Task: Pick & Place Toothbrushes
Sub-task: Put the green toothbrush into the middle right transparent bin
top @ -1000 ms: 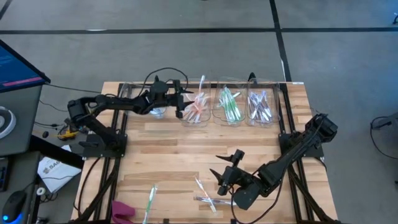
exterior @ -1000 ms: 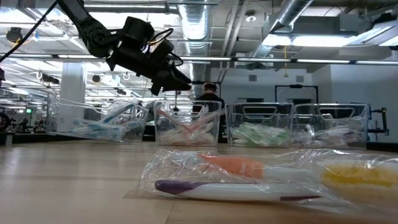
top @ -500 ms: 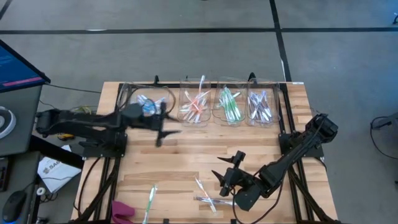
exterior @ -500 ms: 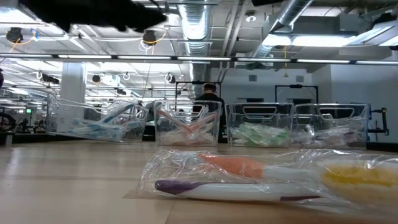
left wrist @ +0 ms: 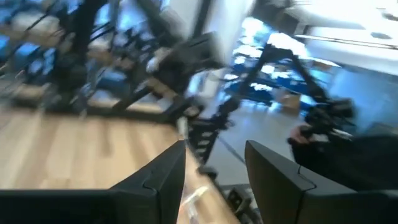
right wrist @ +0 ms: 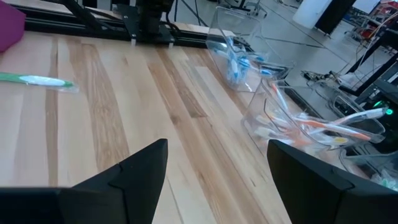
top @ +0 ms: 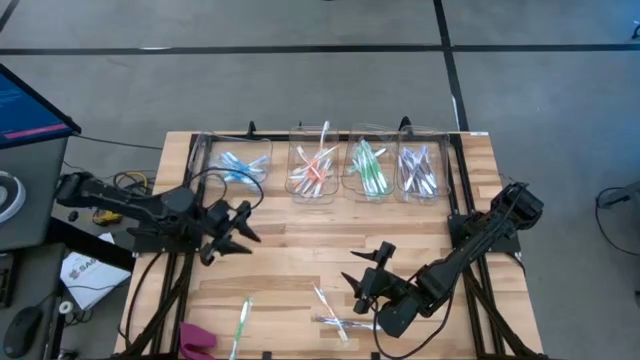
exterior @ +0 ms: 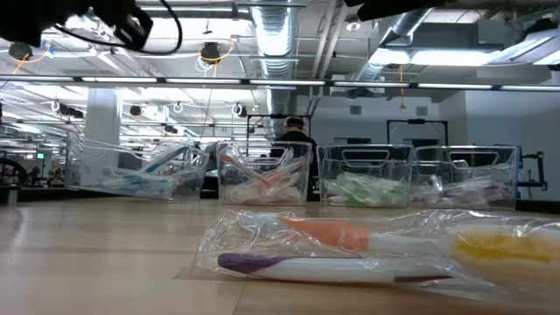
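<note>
Loose toothbrushes lie flat near the table's front edge: a green one (top: 243, 322) and two wrapped ones (top: 323, 299) (top: 335, 324). The low view shows wrapped purple (exterior: 324, 267) and orange (exterior: 337, 233) ones close up. My right gripper (top: 365, 272) (right wrist: 217, 146) hovers open just behind the wrapped pair, with nothing between its fingers. My left gripper (top: 238, 226) (left wrist: 214, 149) is open and empty above the table's left side. More toothbrushes fill the clear bins at the far edge.
Along the far edge stand clear bins sorted by colour: blue (top: 240, 165), orange (top: 315, 170), green (top: 367, 168), purple (top: 418, 170). A pink object (top: 197, 338) lies at the front left corner. Bare wood lies between the bins and the loose toothbrushes.
My left gripper has drawn back from above the bins by the blue and orange ones, toward the table's left and near side, and has rolled about its own axis. My right gripper has kept still. The toothbrushes on the table have not moved.
</note>
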You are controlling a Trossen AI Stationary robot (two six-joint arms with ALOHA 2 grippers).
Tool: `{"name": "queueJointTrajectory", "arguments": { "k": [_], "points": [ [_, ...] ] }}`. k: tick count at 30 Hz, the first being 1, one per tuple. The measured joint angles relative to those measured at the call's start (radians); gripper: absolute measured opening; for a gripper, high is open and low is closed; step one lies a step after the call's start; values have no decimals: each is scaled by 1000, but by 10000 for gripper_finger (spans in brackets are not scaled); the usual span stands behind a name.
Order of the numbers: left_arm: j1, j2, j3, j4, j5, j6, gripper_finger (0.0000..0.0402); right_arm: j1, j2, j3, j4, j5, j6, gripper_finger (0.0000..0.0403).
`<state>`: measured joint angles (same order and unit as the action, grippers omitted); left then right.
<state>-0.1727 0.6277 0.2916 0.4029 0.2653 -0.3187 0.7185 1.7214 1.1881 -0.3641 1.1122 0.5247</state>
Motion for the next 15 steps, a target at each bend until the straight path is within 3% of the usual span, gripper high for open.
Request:
{"name": "queueJointTrajectory", "arguments": {
  "k": [4, 9, 15],
  "points": [
    [-89, 23, 3, 90, -2, 53, 159, 0, 0, 0, 7, -12, 1, 270],
    [-180, 82, 42, 90, -80, 73, 159, 0, 0, 0, 7, -43, 23, 270],
    [-284, 165, 131, 87, -82, 190, 172, 0, 0, 0, 6, -46, 26, 270]
  ]
}}
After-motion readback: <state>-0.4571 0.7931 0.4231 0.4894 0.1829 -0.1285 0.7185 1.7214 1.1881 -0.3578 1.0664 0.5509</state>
